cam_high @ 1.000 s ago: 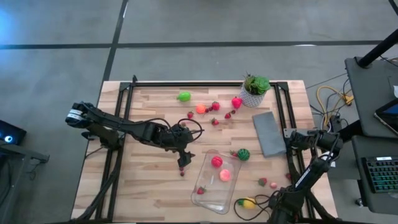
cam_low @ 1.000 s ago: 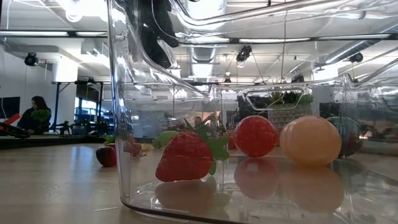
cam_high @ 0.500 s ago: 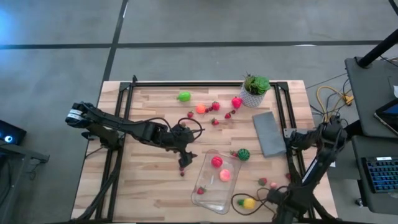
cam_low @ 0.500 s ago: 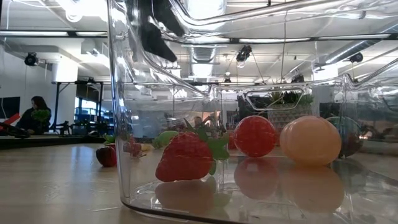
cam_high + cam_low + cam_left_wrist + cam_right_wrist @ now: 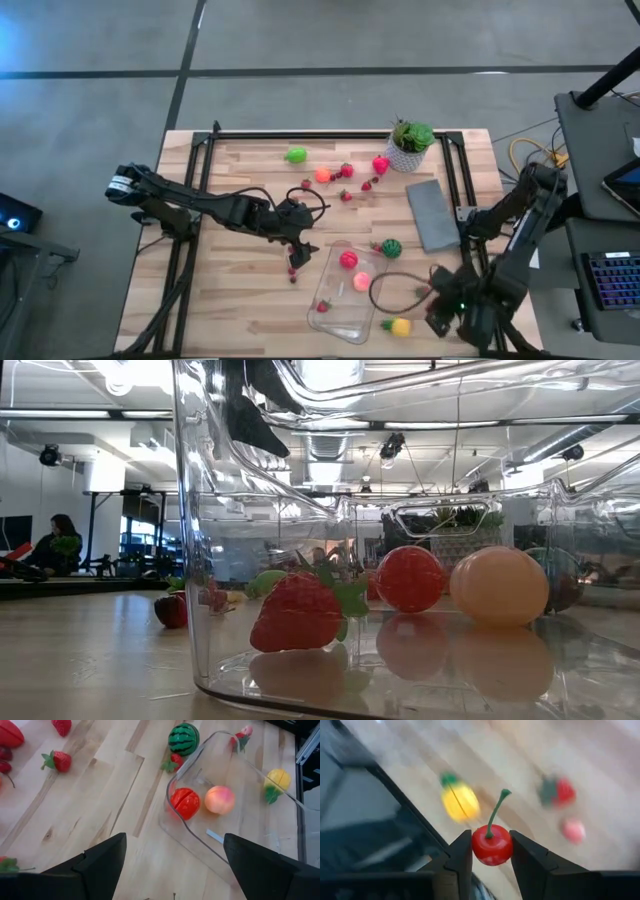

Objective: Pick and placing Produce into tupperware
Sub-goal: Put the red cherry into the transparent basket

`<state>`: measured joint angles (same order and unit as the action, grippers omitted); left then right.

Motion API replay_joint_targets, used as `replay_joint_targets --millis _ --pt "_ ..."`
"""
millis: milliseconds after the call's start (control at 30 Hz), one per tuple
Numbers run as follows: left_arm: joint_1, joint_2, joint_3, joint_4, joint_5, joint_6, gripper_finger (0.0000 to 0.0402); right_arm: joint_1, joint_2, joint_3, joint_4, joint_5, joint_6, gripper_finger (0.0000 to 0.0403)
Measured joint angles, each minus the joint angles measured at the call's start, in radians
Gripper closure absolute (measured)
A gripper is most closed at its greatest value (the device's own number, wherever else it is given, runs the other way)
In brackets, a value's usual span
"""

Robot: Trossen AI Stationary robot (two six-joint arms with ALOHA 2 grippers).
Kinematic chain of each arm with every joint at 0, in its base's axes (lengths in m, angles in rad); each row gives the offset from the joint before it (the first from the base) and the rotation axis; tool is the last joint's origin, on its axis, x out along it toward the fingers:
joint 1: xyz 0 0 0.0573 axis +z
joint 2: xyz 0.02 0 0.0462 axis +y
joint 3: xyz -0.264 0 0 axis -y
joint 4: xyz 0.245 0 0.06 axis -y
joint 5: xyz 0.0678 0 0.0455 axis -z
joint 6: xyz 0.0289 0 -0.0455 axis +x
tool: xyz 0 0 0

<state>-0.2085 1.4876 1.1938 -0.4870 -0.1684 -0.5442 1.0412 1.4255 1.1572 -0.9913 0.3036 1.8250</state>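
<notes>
Tupperware (image 5: 346,292) near our surface's (image 5: 240,310) front edge holds three produce pieces; many more lie scattered outside. Our right pincer (image 5: 491,851) grips a cherry (image 5: 492,844) beside it; our left pincer (image 5: 172,865) hangs wide open.

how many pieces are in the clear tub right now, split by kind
strawberry: 1
red round fruit: 1
peach: 1
total in the clear tub: 3
not in yet, cherry held in the right claw: 1
</notes>
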Motion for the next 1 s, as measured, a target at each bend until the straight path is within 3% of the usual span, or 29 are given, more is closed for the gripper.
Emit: replay_joint_targets --millis 100,467,667,833,1000 --pt "0.0 0.0 -0.003 0.0 0.0 -0.001 0.0082 -0.064 -0.037 0.0 0.004 0.038 -0.098 0.0291" --pt "0.0 0.0 -0.008 0.0 -0.001 -0.106 0.0082 -0.36 -0.034 -0.001 0.17 -0.002 -0.634 0.0291" --pt "0.0 0.0 -0.021 -0.002 -0.002 -0.196 0.0082 -0.515 0.004 -0.001 0.322 -0.17 -0.845 0.0291" --pt "-0.001 0.0 -0.022 -0.048 0.009 -0.237 0.0082 -0.594 0.072 -0.002 0.358 -0.357 -0.91 0.0288" --pt "-0.001 0.0 -0.023 -0.05 0.056 -0.236 0.0082 -0.614 0.089 -0.002 0.408 -0.387 -0.937 0.0254"
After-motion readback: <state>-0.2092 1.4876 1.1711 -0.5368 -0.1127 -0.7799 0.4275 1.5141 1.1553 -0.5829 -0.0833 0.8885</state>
